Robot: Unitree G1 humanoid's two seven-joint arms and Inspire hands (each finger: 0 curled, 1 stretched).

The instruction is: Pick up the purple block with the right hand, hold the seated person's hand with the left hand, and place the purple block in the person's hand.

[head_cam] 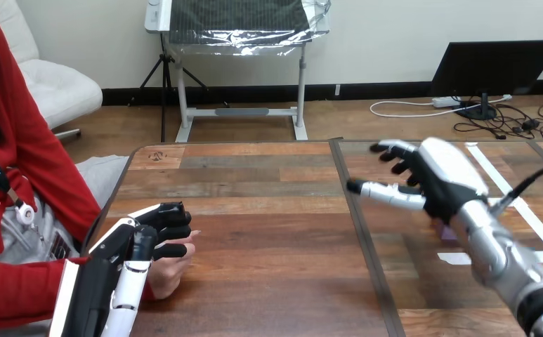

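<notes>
At the left edge of the wooden plank desk (254,210), the robot's black-and-white left hand (140,244) is holding its fingers half open over the person's hand (172,272). Over the desk's right half the right hand (438,179) is hovering, fingers spread and holding nothing. The small purple block (446,230) is lying on the desk beneath its wrist, mostly hidden.

i see my left hand (124,263) black, with long white shells down its back and dark jointed fingers (173,230). my right hand (440,175) wears a rounded white shell, its thumb (386,191) banded white and black, on a silver forearm (507,263).
</notes>
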